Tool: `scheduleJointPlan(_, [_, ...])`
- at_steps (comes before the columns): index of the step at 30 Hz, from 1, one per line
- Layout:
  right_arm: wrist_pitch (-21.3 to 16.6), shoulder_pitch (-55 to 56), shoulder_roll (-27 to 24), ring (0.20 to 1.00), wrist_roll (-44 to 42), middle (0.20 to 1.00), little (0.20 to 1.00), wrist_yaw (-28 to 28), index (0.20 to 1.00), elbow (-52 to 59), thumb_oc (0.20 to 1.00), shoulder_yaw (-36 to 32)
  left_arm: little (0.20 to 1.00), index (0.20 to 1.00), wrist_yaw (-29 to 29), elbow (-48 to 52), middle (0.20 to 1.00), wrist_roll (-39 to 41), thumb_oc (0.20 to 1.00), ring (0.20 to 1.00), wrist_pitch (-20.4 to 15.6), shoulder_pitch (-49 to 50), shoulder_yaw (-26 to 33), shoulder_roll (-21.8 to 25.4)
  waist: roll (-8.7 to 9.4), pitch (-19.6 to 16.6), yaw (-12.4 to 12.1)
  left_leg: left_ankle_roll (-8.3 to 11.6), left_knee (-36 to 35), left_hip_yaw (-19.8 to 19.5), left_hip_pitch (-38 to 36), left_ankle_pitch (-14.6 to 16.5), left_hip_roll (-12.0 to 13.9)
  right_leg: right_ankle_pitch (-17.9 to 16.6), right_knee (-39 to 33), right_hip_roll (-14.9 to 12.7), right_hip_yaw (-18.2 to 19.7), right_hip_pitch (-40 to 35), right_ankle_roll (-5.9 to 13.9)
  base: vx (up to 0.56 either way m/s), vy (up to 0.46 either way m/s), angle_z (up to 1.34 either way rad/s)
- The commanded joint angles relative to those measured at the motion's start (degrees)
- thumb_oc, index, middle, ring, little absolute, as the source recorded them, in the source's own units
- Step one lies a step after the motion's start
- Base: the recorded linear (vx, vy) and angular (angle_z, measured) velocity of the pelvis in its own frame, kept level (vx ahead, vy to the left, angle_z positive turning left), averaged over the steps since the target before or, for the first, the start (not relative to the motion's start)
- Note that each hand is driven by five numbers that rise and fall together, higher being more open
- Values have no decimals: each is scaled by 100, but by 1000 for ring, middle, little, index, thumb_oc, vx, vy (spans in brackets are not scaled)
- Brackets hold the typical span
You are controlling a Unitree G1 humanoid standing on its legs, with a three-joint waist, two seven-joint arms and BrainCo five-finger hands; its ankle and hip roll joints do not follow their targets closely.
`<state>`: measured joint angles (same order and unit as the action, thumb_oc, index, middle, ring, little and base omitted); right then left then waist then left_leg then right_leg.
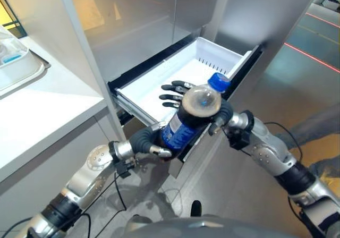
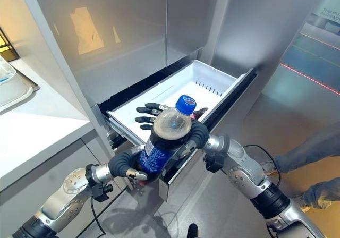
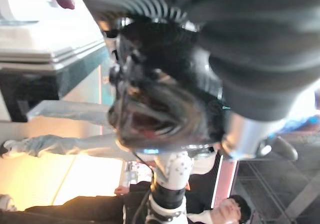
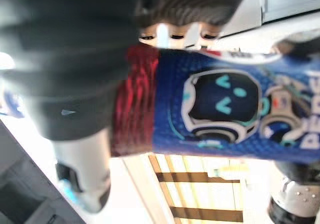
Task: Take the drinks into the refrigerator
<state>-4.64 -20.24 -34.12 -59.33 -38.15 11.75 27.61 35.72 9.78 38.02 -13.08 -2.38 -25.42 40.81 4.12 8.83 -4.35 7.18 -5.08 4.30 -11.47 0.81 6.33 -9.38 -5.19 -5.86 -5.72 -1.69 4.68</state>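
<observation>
Our left hand [image 2: 125, 166] wraps the bottle [image 2: 162, 142] low down while our right hand [image 2: 197, 134] is open behind it near the shoulder, above the open drawer's [image 2: 212, 78] front edge. We judge that lowering it inside remains.

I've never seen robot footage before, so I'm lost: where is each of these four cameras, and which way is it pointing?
Left eye view: on the head, looking down at the bottle held over the open drawer; both arms show.
Right eye view: beside it, same scene; left hand grips the bottle, right hand is open behind it.
Left wrist view: on the left wrist, along its dark cover, onto the bottle's base.
Right wrist view: on the right wrist, against the bottle's blue label.
Both eye views share everything.
</observation>
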Motion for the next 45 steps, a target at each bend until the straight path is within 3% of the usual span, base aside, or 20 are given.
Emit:
scheduleJointPlan(1, [-79, -693, 315, 1000, -291, 1000, 1000, 0, 1000, 442, 1000, 289, 200, 200, -189, 255, 200, 276, 200, 200, -532, -603, 266, -407, -96, -1, -134, -592, 8, -309, 183, 241, -433, 772, 740, 109, -297, -329, 92, 0, 0, 0])
scheduleJointPlan(7, [17, -789, 509, 1000, -455, 1000, 1000, 5, 1000, 546, 1000, 448, 200, 200, -241, 194, 200, 210, 200, 200, -550, -572, 294, -422, -103, 0, -148, -598, 8, -304, 170, 247, -431, 784, 756, 105, -299, -332, 88, 0, 0, 0])
scheduleJointPlan(8, [17, -790, 510, 551, -455, 551, 551, 5, 551, 545, 551, 448, 200, 200, -241, 193, 200, 209, 200, 200, -551, -572, 295, -422, -102, 0, -147, -598, 8, -305, 170, 247, -431, 784, 756, 105, -299, -332, 88, 0, 0, 0])
scheduleJointPlan(9, [27, -825, 533, 244, -464, 244, 244, 19, 244, 591, 244, 487, 200, 200, -261, 187, 200, 201, 200, 200, -555, -582, 301, -416, -106, -1, -147, -600, 8, -306, 165, 248, -432, 784, 760, 107, -291, -327, 87, 0, 0, 0])
scheduleJointPlan(10, [27, -827, 533, 200, -464, 200, 200, 20, 200, 591, 200, 488, 200, 200, -261, 188, 200, 201, 200, 200, -554, -581, 303, -416, -107, 0, -146, -600, 8, -306, 165, 248, -431, 784, 760, 107, -290, -327, 87, 0, 0, 0])
scheduleJointPlan(33, [-109, -467, 594, 200, -421, 200, 200, 217, 200, 603, 200, 319, 200, 200, -345, 224, 200, 219, 200, 200, -525, -493, 373, -488, -93, -5, -110, -603, 8, -318, 170, 235, -426, 764, 733, 101, -288, -344, 80, 0, 0, 0])
scheduleJointPlan(34, [-116, -430, 610, 200, -427, 200, 200, 237, 200, 580, 200, 275, 793, 793, -349, 195, 793, 250, 793, 793, -494, -476, 370, -516, -93, -10, -102, -603, 8, -317, 169, 238, -425, 769, 734, 98, -297, -347, 81, 0, 0, 0])
scheduleJointPlan(35, [-116, -429, 610, 200, -427, 200, 200, 238, 200, 580, 200, 275, 793, 793, -349, 195, 793, 250, 793, 793, -494, -476, 369, -516, -93, -10, -102, -603, 8, -317, 169, 238, -425, 769, 734, 98, -297, -347, 82, 0, 0, 0])
scheduleJointPlan(36, [-155, -387, 622, 200, -417, 200, 200, 275, 200, 567, 200, 202, 1000, 1000, -338, 198, 1000, 302, 1000, 1000, -441, -436, 380, -532, -97, -11, -96, -607, 8, -314, 166, 238, -430, 766, 734, 98, -300, -345, 82, 0, 0, 0])
scheduleJointPlan(44, [-534, -531, 547, 200, -230, 200, 200, 641, 200, 148, 200, -354, 1000, 1000, -157, 277, 1000, 534, 1000, 1000, -223, -255, 365, -419, -91, -25, -111, -609, 8, -302, 164, 241, -426, 756, 724, 96, -294, -350, 89, 0, 0, 0])
scheduleJointPlan(45, [-855, -805, 430, 200, 103, 200, 200, 1004, 200, -223, 200, -708, 1000, 1000, -70, 302, 1000, 651, 1000, 1000, -96, -94, 388, -332, -88, -41, -139, -611, 8, -301, 165, 251, -424, 751, 720, 99, -283, -345, 93, 0, 0, 0])
